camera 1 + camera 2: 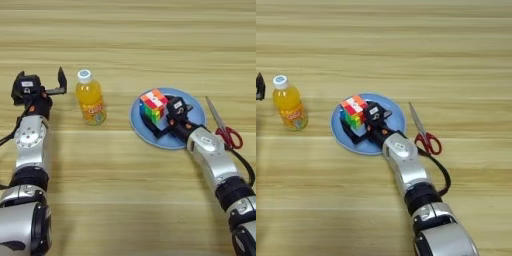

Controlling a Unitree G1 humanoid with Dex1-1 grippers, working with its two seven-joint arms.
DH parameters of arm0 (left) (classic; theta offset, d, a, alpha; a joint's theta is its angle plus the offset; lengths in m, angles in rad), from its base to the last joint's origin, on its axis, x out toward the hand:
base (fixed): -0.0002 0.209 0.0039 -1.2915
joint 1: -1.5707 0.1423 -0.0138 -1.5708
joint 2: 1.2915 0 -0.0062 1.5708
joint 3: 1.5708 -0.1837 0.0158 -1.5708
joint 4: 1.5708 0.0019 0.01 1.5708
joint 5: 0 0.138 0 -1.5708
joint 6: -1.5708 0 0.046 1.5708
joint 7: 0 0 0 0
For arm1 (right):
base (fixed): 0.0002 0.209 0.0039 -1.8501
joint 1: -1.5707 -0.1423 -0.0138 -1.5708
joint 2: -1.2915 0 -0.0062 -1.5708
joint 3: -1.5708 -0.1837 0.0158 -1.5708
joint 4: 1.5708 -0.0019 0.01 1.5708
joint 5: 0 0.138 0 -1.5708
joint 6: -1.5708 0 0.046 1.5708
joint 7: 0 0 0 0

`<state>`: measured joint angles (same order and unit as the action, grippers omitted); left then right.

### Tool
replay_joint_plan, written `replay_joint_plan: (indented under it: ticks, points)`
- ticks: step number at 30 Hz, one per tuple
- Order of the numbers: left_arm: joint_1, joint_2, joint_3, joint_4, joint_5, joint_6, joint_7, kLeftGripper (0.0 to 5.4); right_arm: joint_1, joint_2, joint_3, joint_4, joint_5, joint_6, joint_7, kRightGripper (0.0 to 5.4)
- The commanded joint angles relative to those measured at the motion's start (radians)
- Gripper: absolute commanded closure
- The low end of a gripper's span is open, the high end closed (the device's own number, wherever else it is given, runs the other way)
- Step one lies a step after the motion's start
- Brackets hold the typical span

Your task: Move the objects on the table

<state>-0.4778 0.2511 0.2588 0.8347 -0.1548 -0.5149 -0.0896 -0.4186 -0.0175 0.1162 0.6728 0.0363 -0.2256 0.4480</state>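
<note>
Cube: a multicoloured puzzle cube [154, 105] is seen on the blue plate [192, 100], tilted, toward the plate's left half.
Right gripper: the right gripper [161, 120] is placed at the cube, on the plate; the black fingers [350, 134] are spread around the cube's lower sides, so the cube is judged to be not grasped.
Bottle: a small orange-juice bottle [90, 98] with a white cap is stood upright on the table [125, 45], well left of the plate.
Left gripper: the left gripper [56, 86] is held just left of the bottle, apart from it; the fingers are spread and nothing is held.
Scissors: red-handled scissors [223, 125] are laid just right of the plate, blades pointing away from the robot.
Pen: no pen can be made out.
Progress: the cube is judged either just set on the plate or about to be lifted off; which cannot be told. The bottle appears untouched, so that move is probably left.
</note>
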Motion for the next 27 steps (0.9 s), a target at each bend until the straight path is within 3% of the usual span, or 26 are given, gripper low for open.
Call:
replay_joint_plan:
  ticks: [1, 16, 27]
  points:
    - [0.004, -0.002, -0.006, -0.008, 0.014, 0.003, 0.007, 0.0, -0.008, 0.007, 0.001, -0.001, 0.008, 0.026, 0.016, 0.43]
    - [0.005, -0.003, -0.007, -0.011, 0.014, 0.003, 0.007, 0.0, -0.001, 0.009, 0.0, -0.011, 0.012, 0.037, 0.028, 2.0]
    - [0.006, -0.006, -0.012, -0.014, 0.015, 0.003, 0.013, 0.0, 0.019, 0.002, -0.015, -0.072, 0.022, 0.036, 0.015, 2.06]
